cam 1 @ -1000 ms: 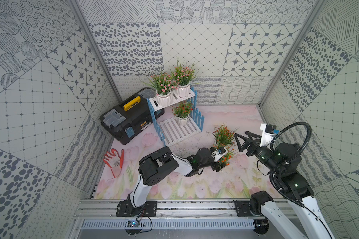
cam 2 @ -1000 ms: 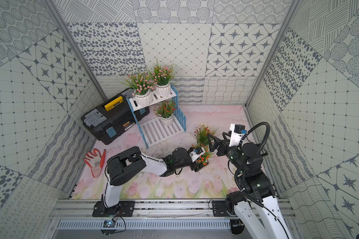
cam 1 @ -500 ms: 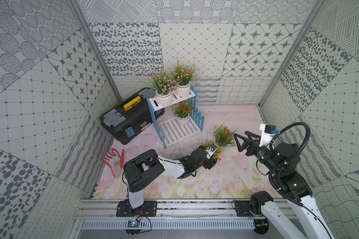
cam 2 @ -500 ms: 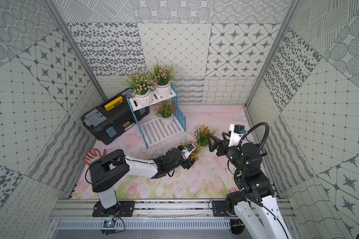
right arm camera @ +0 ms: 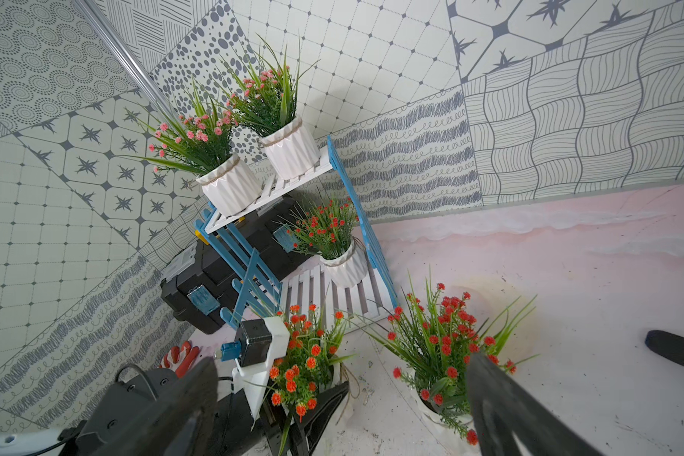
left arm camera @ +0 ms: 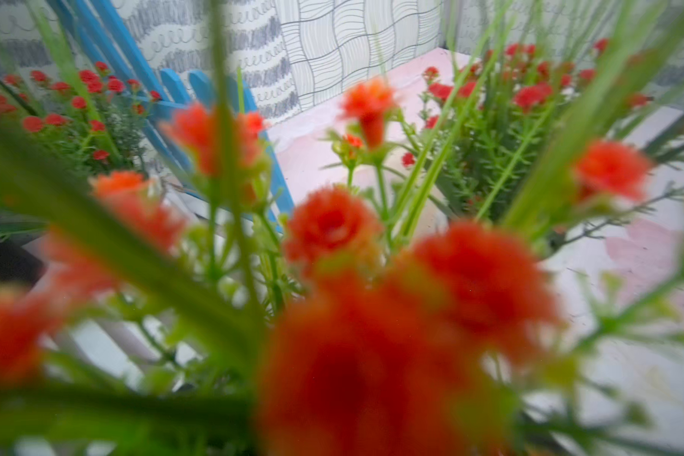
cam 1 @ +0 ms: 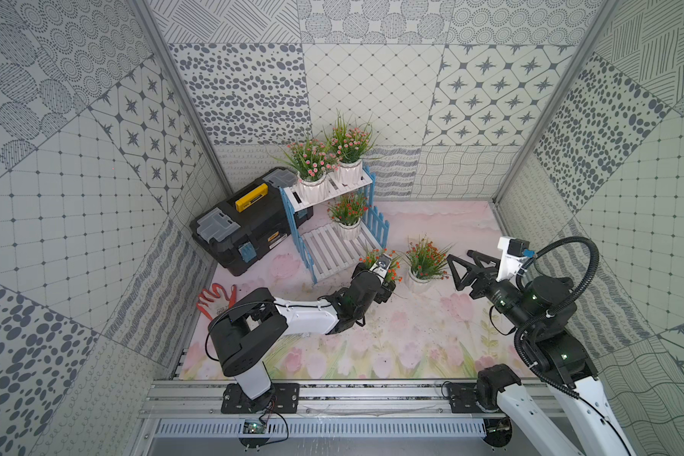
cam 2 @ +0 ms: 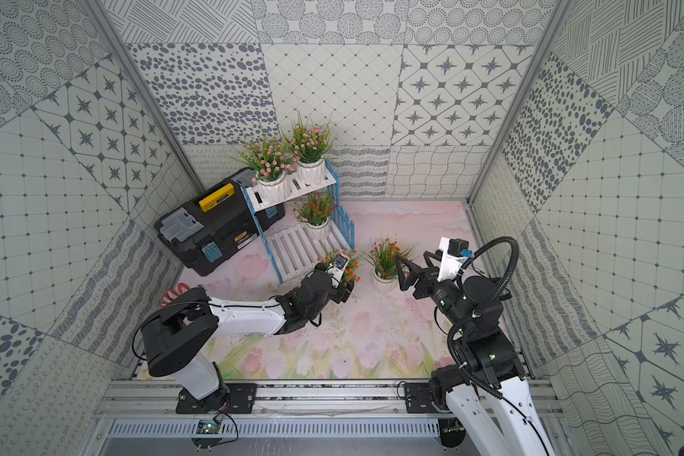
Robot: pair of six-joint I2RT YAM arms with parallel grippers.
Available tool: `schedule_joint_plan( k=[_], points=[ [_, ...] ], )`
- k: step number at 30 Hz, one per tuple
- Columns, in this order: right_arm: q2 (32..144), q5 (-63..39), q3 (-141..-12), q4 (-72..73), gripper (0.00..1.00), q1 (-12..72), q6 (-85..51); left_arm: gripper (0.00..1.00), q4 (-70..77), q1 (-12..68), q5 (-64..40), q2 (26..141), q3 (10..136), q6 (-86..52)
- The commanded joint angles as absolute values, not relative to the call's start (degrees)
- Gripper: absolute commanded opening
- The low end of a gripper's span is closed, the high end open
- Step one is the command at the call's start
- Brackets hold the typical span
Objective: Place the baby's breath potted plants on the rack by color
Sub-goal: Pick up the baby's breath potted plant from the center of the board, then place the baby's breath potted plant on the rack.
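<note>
The left gripper is being seen clamped on the white ribbed pot of the held orange-red plant, its jaws standing partway apart on either side of the pot. This baby's breath plant is being held upright just beside the front corner of the rack, next to the lower shelf. Whether its pot is touching the floral mat cannot be told. The left wrist view is being filled by its blurred blossoms.

The right gripper is being held wide open with nothing between its jaws, pointed at the free orange-red plant, which is standing on the mat near the held one. Whether the fingertips are brushing its leaves cannot be told.

On the rack, the upper shelf is being occupied by 2 pink-blossomed plants side by side, and the lower shelf by 1 shelved orange-red plant at its back end, the front slats being left bare.

A black toolbox with a yellow handle is being seen just left of the rack, and a red-and-white glove is lying on the mat's edge near the left arm.
</note>
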State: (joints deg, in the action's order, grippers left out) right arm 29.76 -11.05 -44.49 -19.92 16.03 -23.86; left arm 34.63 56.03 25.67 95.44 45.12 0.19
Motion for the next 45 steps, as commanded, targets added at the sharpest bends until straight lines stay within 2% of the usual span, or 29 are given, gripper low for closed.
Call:
schedule_joint_plan(
  k=[1, 28, 45],
  points=[
    [29.8, -11.5, -44.0, -17.7, 0.98, 15.8, -24.7, 0.66, 38.2, 53.1, 32.8, 93.6, 46.0, -2.5],
    [30.6, -10.9, -43.7, -17.9, 0.98, 15.8, -23.5, 0.65, 44.4, 38.8, 45.0, 103.9, 54.4, -8.4],
    [31.4, -10.9, -43.2, -17.0, 0.98, 15.8, -23.0, 0.65, 45.8, 33.6, 50.9, 114.0, 62.8, -12.3]
  ],
)
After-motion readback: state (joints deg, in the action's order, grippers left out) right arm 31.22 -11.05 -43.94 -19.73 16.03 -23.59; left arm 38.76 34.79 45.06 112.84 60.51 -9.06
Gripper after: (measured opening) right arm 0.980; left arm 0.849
